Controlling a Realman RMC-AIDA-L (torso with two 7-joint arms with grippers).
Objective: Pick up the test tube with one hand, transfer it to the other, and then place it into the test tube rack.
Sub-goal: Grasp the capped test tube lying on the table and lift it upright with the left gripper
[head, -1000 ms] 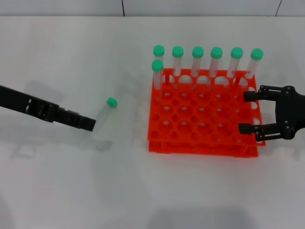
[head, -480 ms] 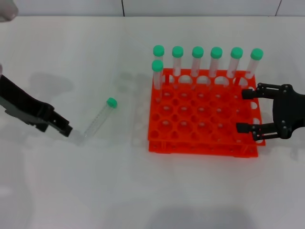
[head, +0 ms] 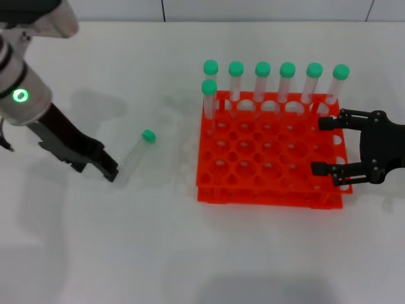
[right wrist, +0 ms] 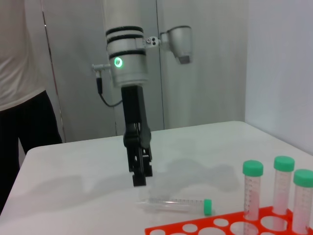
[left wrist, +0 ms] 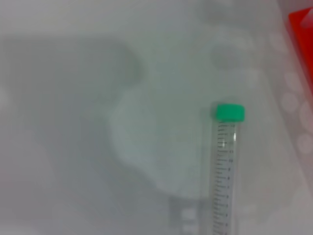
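White counter (head: 190, 253) is filling the head view, with a pale wall along its far edge; the right wrist view is also showing grey panels and a person in dark trousers (right wrist: 19, 142) standing beyond the counter.

The test tube (head: 134, 154) is lying flat on the counter, left of centre, its green cap (head: 148, 135) pointing toward the far edge and toward the rack. It is well apart from the test tube rack (head: 269, 161), which is sitting right of centre.

The left gripper (head: 109, 170) is hanging just above the counter beside the tube's capless end; the right wrist view is showing it slightly clear of the tube, not touching. Its fingers are open and are holding nothing.

The right gripper (head: 328, 147) is waiting over the rack's right edge, jaws spread wide and empty.

Handling judgement: the tube is looking light, stiff, smooth and apparently empty, so it is likely to roll or skid if nudged from one side. A hold across the clear body below the cap, leaving a free length for the other gripper, is looking soundest.

The rack is carrying seven green-capped tubes (head: 275, 82), six standing along its far row and one just in front of the far-left corner; the remaining holes are standing open.
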